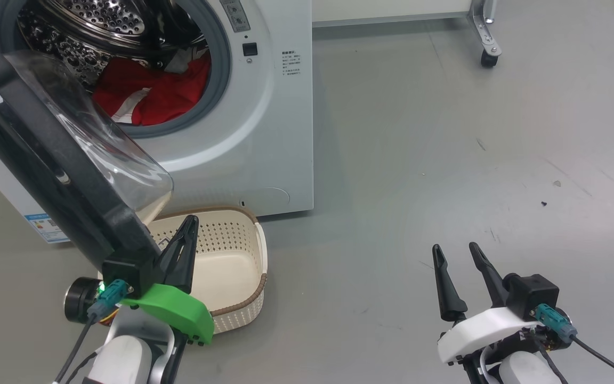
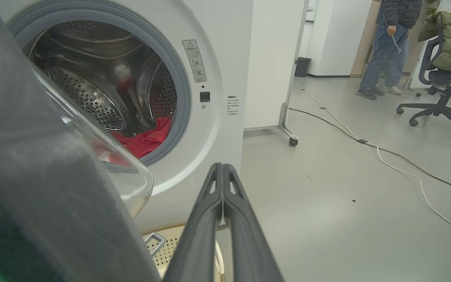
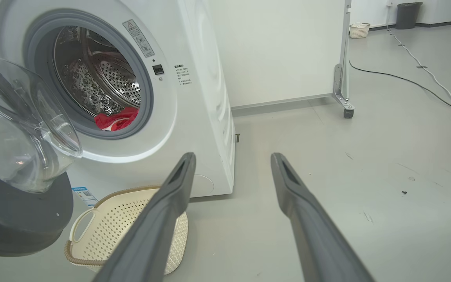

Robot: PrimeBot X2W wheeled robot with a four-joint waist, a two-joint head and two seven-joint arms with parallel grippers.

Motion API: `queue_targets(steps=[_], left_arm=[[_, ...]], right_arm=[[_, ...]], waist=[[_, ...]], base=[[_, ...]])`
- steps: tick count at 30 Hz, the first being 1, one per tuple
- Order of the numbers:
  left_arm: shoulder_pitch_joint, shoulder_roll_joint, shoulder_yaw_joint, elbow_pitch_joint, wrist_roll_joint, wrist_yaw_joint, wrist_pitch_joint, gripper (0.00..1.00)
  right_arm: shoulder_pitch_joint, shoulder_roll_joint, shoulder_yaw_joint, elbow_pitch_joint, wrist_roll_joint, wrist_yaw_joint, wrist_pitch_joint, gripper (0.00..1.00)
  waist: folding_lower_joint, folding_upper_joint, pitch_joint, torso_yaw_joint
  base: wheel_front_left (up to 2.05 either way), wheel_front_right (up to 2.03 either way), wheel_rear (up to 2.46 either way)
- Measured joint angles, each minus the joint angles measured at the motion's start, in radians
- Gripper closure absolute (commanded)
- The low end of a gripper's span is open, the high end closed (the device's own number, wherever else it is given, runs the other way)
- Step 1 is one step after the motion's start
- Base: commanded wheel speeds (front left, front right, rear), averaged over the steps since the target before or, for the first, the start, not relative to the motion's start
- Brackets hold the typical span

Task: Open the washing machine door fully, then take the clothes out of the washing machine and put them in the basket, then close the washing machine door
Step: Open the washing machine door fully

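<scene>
White washing machine (image 1: 275, 133), grey-ringed; red clothes (image 1: 152, 96) with white stripes inside it. Glossy black door (image 1: 35, 160) beside it, cream perforated basket (image 1: 227, 240) with brown rim before it.

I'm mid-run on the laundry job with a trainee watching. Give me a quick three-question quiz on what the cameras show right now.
1. True or false: the clothes lie in the basket.
2. Look at the left gripper and the right gripper. Whose jaws are shut? A) left B) right C) both
3. Fill in: the washing machine door stands ____.

Key
1. False: they lie inside the washing machine.
2. A: the left jaws are pressed together, the right jaws stand apart.
3. open
</scene>
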Motion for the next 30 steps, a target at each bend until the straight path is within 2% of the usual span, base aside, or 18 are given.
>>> queue_targets(steps=[11,30], left_arm=[[-0.001,-0.001,0.021,0.056,-0.012,0.024,0.000,1.00],[-0.021,-0.009,0.037,0.118,-0.036,0.033,-0.023,1.00]], right_arm=[[0.000,0.009,-0.011,0.004,-0.008,0.016,0.000,0.00],[0.000,0.017,-0.031,0.007,-0.024,0.035,0.000,0.00]], waist=[[0.0000,0.0000,0.008,0.001],[0.0000,0.0000,0.015,0.013]], base=[[0.00,0.00,0.00],[0.00,0.00,0.00]])
